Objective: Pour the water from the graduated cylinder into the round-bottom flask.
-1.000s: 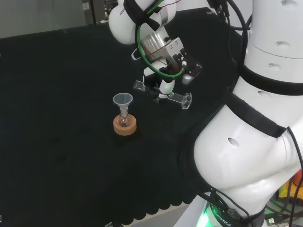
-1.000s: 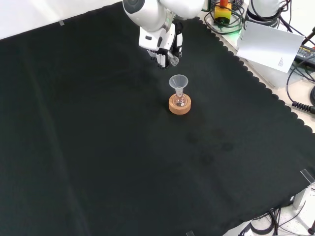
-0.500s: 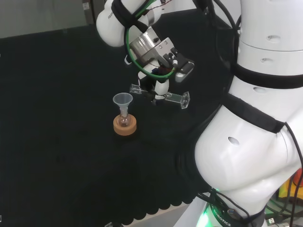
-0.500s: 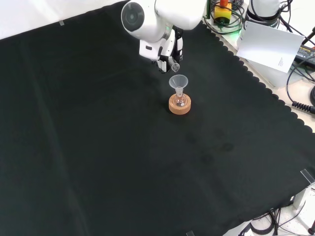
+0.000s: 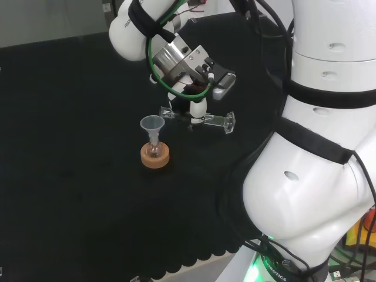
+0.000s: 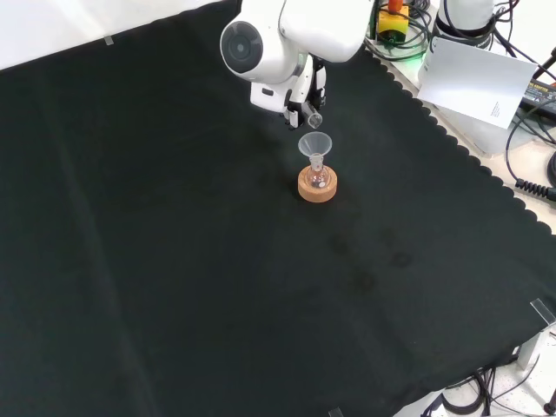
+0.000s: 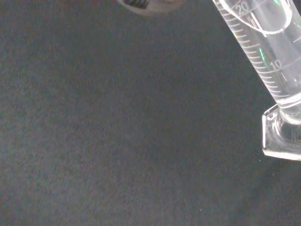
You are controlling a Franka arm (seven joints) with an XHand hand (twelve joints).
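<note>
A small round-bottom flask [image 5: 154,150] sits in a cork ring [image 5: 155,157] with a clear funnel [image 5: 152,124] in its neck. The hand [image 5: 196,108] is shut on a clear graduated cylinder [image 5: 200,119], which lies nearly level above the cloth. Its mouth [image 5: 166,111] is just right of the funnel's rim in the head view, its base [image 5: 230,123] points right. In the front view the cylinder's mouth [image 6: 314,120] hangs just above the funnel [image 6: 314,144] and the flask [image 6: 318,176]. The wrist view has the cylinder's marked wall [image 7: 263,52] and its foot [image 7: 282,136] close up.
Black cloth [image 6: 174,261] covers the bench. Its scalloped edge [image 6: 452,148] runs along the right of the front view, with cables and a white sheet [image 6: 473,78] beyond it. The arm's big white links [image 5: 317,164] stand at the right of the head view.
The hand has carried the cylinder left in the head view, toward the funnel, and levelled it; its mouth now reaches the funnel's rim. Flask and funnel have not moved.
</note>
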